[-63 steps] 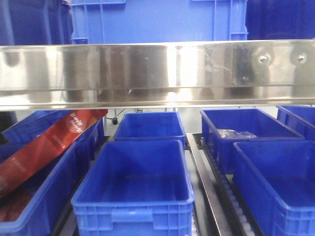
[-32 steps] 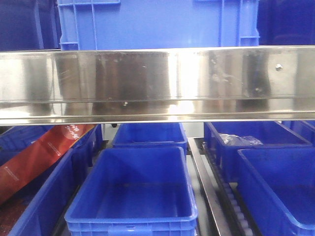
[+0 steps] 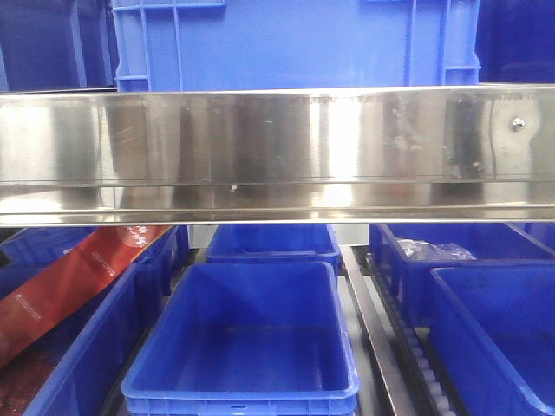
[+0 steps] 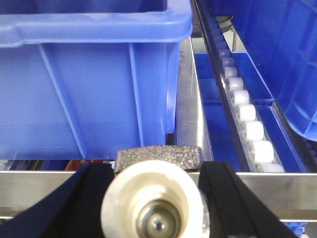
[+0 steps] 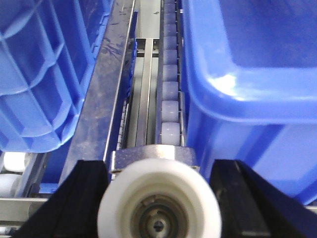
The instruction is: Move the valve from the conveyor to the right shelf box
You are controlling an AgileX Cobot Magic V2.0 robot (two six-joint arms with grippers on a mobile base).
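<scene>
Left gripper (image 4: 156, 196): black fingers (image 4: 89, 198) clamped on either side of a white round valve (image 4: 153, 208), bottom centre of frame. A blue box (image 4: 89, 89) stands just behind it at upper left, with a roller track (image 4: 245, 114) to its right.

Right gripper (image 5: 159, 196): clamped likewise on a second valve (image 5: 158, 213), bottom centre. A row of rollers (image 5: 169, 94) runs ahead, alongside a right-hand blue box (image 5: 237, 104).

Front view: a steel rail (image 3: 277, 147) crosses mid-frame, with an open blue bin (image 3: 243, 394) below.

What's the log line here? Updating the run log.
left gripper: shut on valve | right gripper: shut on second valve | ahead: blue shelf boxes | placing: not yet done
</scene>
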